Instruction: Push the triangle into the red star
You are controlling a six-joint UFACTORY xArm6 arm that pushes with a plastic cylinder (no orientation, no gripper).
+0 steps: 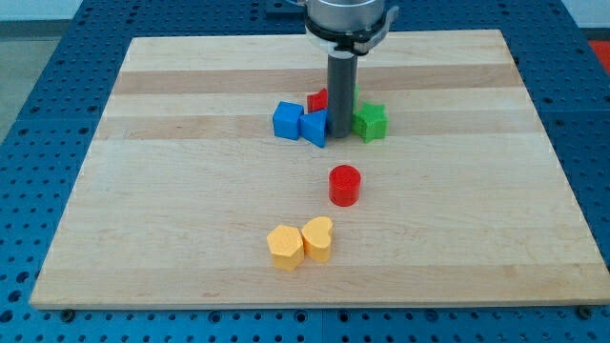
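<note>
1. Contact looking close: blue triangle [315, 127] is sitting just at 9 o'clock of my tip [340, 145], seemingly touching the rod.
2. Red star [318, 100] is peeking out behind the rod, at 12 o'clock of the triangle, very near it; whether they are touching, I cannot tell.
3. Judging by this, the push is nearing its end, with only a short nudge remaining.
4. No gripper working here, just a bare rod holding nothing.
5. Blue cube [287, 121] is crowding the triangle's 9 o'clock side; green star [370, 122] is waiting at the rod's 3 o'clock.
</note>
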